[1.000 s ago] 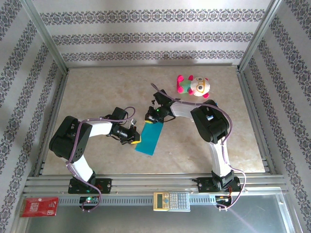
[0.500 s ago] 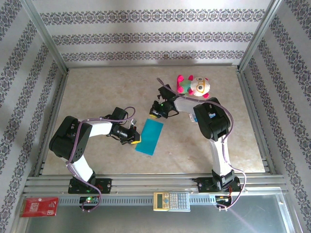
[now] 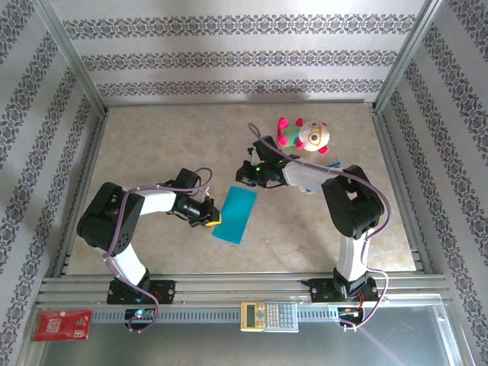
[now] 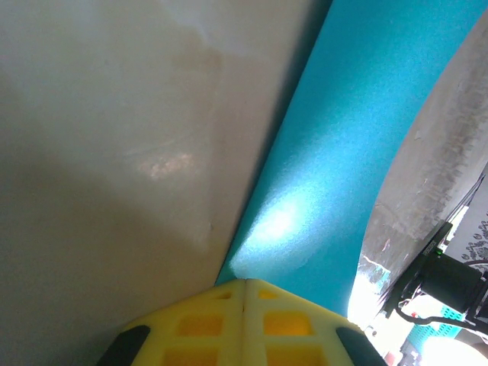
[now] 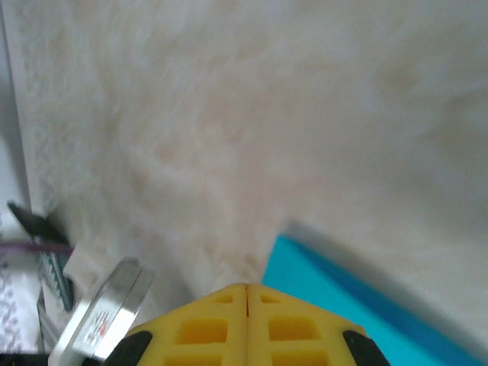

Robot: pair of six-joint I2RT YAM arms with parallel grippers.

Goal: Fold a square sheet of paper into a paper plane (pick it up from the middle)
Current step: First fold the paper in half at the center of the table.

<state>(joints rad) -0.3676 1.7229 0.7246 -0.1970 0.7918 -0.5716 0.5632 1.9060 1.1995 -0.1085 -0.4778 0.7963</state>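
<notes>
Looking from above, you have the left gripper [image 3: 211,214] with fingers pinched together, tips touching the left long edge of the sheet of paper [image 3: 235,216]. It lies flat on the table [image 3: 152,137] as a narrow teal rectangle. Your right gripper [image 3: 242,179] is closed too and empty, just off the sheet's far corner, near the plush toy [image 3: 305,135].

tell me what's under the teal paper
The teal paper lies on the beige table, which shows all round it. The shut left claw meets its left edge. Anything directly beneath the folded sheet is covered, so I cannot tell.
</notes>
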